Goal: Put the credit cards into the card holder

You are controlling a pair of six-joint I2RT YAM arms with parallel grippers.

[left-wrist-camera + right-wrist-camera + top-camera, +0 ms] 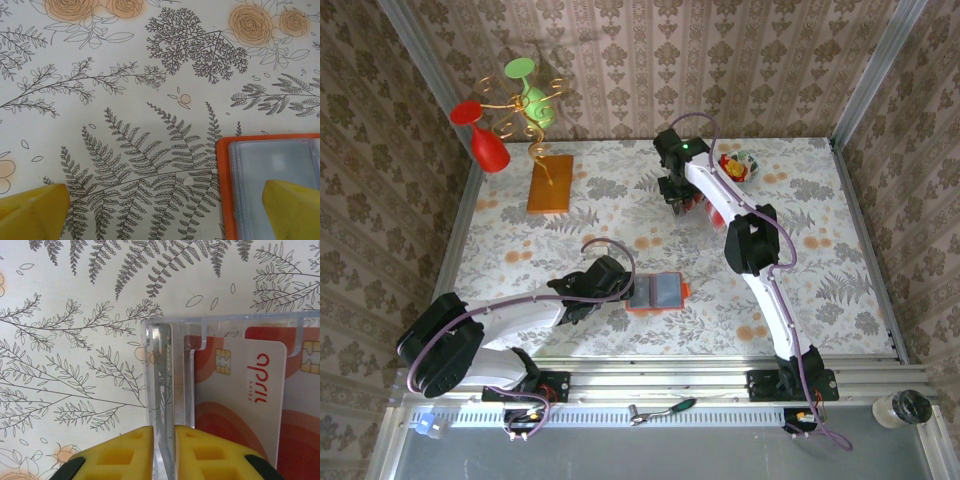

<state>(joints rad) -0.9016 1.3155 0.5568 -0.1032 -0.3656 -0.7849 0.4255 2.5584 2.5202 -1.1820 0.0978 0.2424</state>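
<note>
Judging the credit cards (240,390) as light, thin and stiff, with glossy faces apt to slip between pads. Best pinched across both faces near a free edge, then drawn straight out along the slot. Liable to bend if levered against the clear tray (167,355), so no twisting. Sit in that tray's slots toward the far side of the table (840,290), pale with red arcs and a gold chip, well apart from the card holder (658,292). Expecting the holder to be soft and floppy: lies open and flat near the table's front edge, grey-blue sleeves up, and probably slides unless pinned by its orange rim.

Stretches the right arm far forward, wrist bent down over the tray. Shows the right claw (164,455) narrowed to a slit, with a card standing on edge between the pads; closing on that card, by the look of it. Lays the left arm low across the near part of the table, with the left claw (162,215) spread wide and empty, one finger (292,210) over the holder's sleeve, the other above bare cloth.
</note>
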